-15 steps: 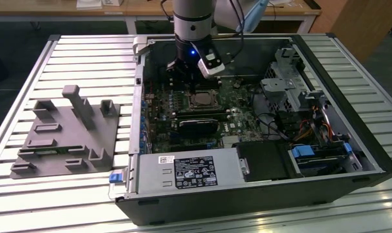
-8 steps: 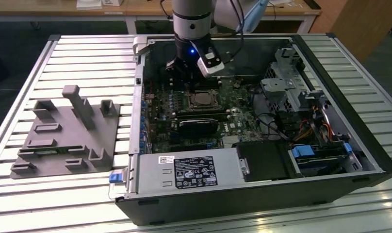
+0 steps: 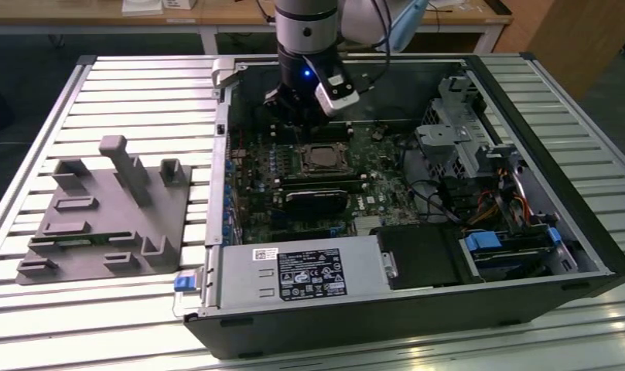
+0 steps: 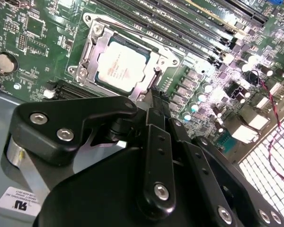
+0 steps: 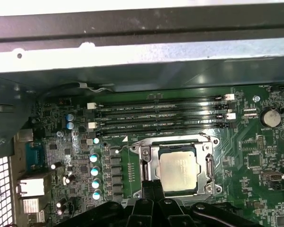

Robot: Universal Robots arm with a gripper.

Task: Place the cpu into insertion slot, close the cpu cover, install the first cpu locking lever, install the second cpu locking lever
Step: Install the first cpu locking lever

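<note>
An open black computer case (image 3: 560, 154) lies on the slatted metal bench (image 3: 137, 85), with a grey moulded plastic fixture (image 3: 106, 209) just beside it on the exterior view's left. Inside the case are a boxy silver power supply (image 3: 292, 270), a long black rectangular card (image 3: 318, 195), four long narrow black memory slots (image 5: 161, 118), a round silver coin cell (image 5: 270, 117) and a row of teal-topped capacitors (image 5: 94, 175).

The black gripper (image 5: 153, 185) hangs over the green board. Its fingers (image 4: 153, 118) are together and hold nothing, and its linkage hides the socket's near edge.

The small flat square cpu (image 5: 179, 166), with its dull silver-grey top, sits in the silvery-rimmed insertion slot (image 5: 141, 150). The thin silvery cpu cover (image 5: 154, 152) lies flat around it, the chip showing through its window.
</note>
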